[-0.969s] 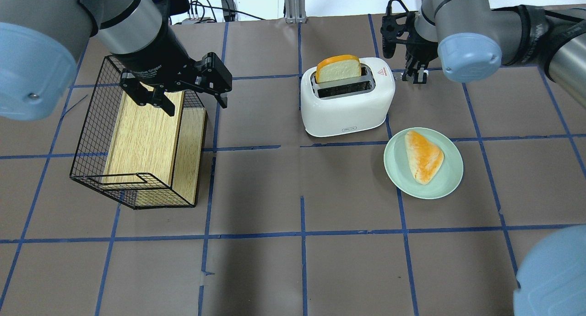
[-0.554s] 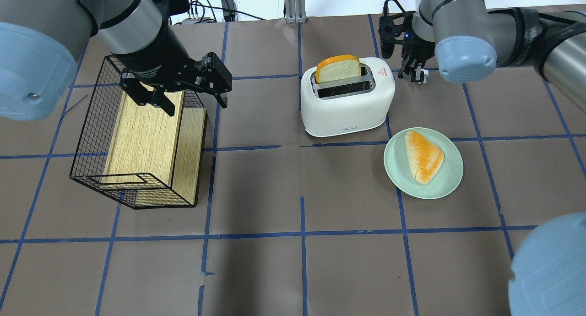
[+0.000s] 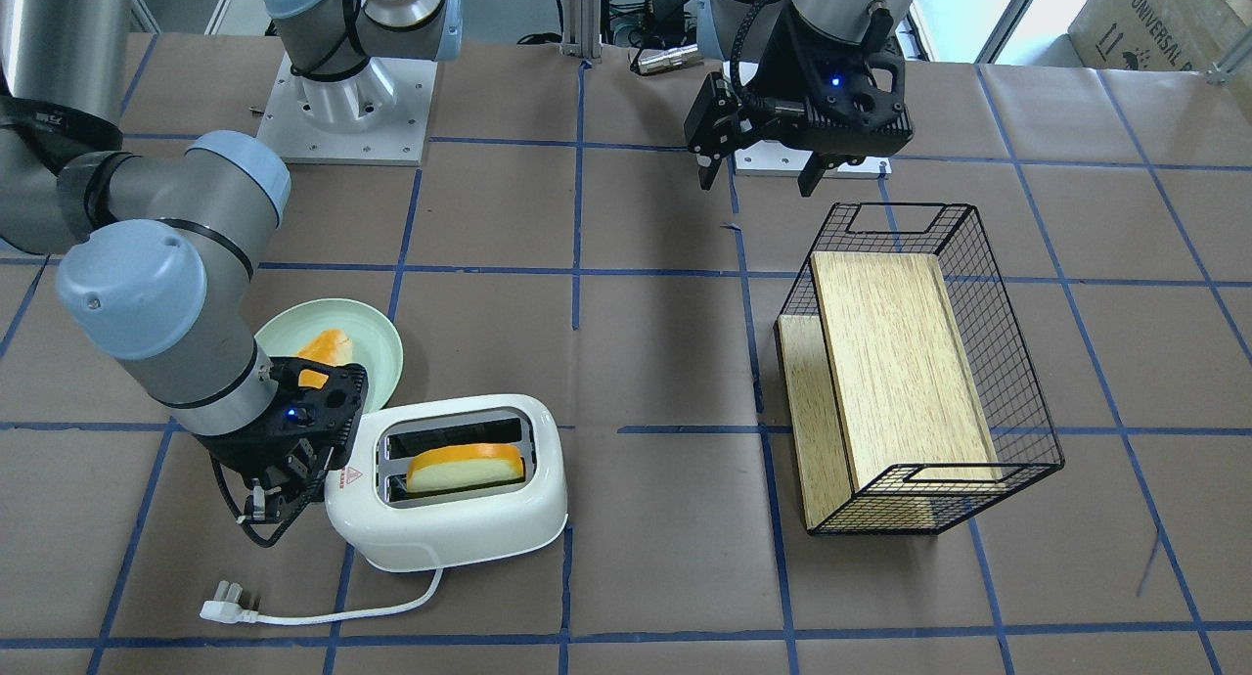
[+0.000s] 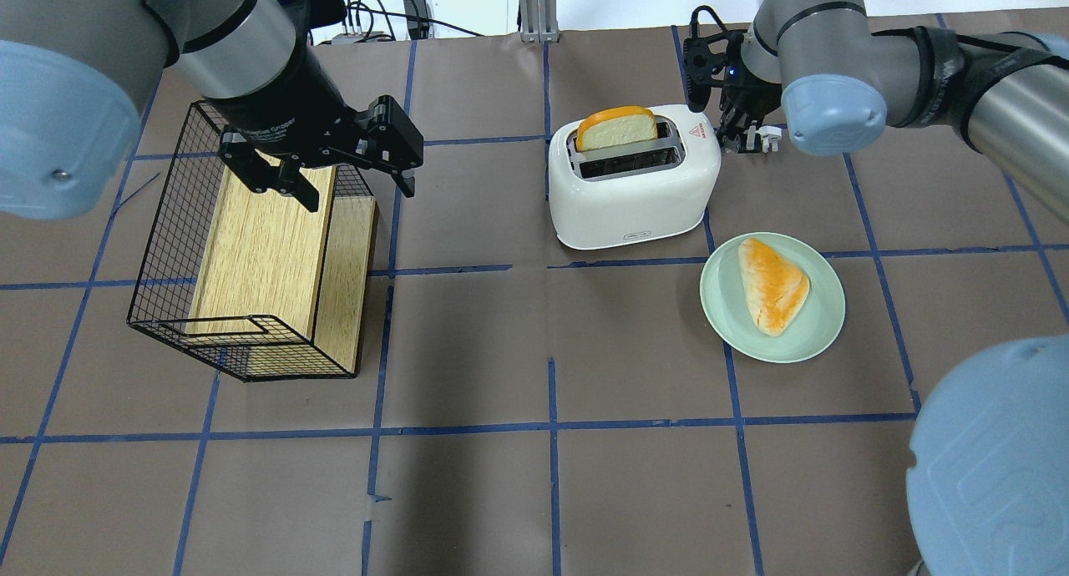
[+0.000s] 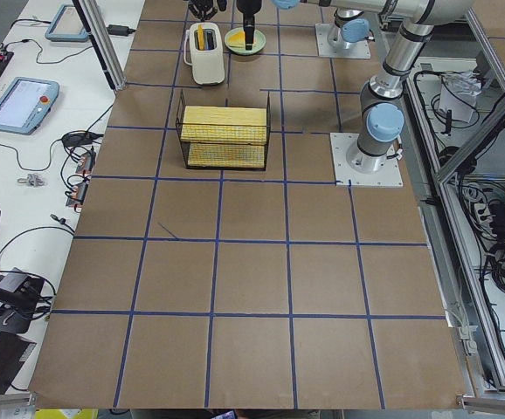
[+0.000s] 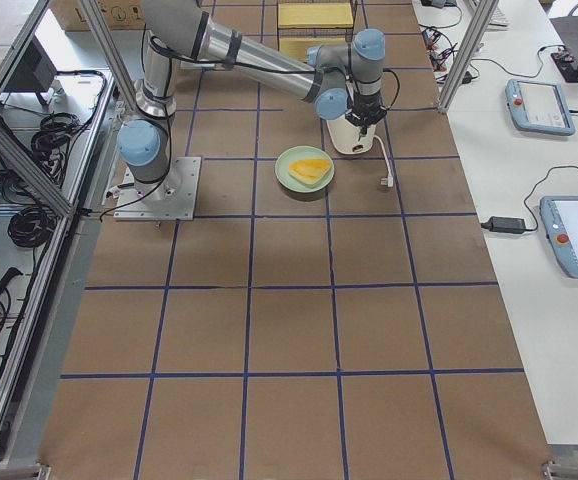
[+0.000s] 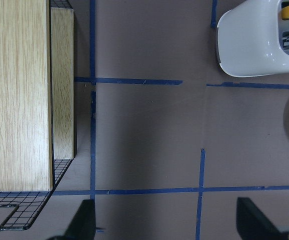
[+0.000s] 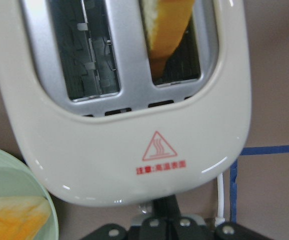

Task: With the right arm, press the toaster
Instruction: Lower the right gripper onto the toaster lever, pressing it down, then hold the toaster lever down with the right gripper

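One toaster, glossy white with two slots, stood on the robot's right half of the worktop, nearer the operators' long edge than the robot's. One slice of bread stood upright in the slot on the operators' side, and the other slot was seen as dark metal only. One red warning triangle marked the toaster's top at the end that faced the worktop's right end. Against that same end the right gripper was set low beside the body. Its fingers were clenched together with nothing between them, and their tips passed under the toaster's rounded rim in the right wrist view, so that the point of contact was hidden. One white cord ran from the toaster toward the operators' edge and ended in one plug, which lay flat on the brown paper. One pale green plate lay just beside the toaster on the robot's side and carried one triangular piece of bread. On the left half of the worktop, well apart from the toaster, one black wire basket held two pale wooden boards. The left gripper hung above that basket, its two fingers released wide and grasping nothing.
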Motion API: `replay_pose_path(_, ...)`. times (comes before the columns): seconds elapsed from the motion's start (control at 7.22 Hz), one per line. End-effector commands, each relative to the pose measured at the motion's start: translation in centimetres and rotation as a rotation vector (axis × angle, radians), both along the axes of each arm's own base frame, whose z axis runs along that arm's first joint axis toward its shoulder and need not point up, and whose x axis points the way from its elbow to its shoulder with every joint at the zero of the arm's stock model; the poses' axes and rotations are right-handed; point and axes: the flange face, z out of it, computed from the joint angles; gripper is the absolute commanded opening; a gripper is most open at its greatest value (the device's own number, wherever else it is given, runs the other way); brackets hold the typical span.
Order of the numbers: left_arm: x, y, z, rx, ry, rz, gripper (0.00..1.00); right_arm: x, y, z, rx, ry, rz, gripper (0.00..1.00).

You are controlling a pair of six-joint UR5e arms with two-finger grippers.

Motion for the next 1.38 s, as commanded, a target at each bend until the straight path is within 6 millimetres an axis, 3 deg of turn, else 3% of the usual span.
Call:
replay_pose_path(0.0, 0.0, 0.0, 0.0, 0.0, 0.0, 0.0, 1.0, -0.3, 0.1, -0.5, 0.005, 0.014, 0.015, 0.07)
replay_pose_path(0.83, 0.0, 0.0, 0.1, -0.001, 0.0, 0.0, 1.0, -1.2, -0.4, -2.8, 0.036, 0.015, 0.013, 0.07)
replay_pose_path(1.25, 0.0, 0.0, 0.0, 0.0, 0.0, 0.0, 1.0, -1.2, -0.4, -2.9, 0.037, 0.015, 0.013, 0.07)
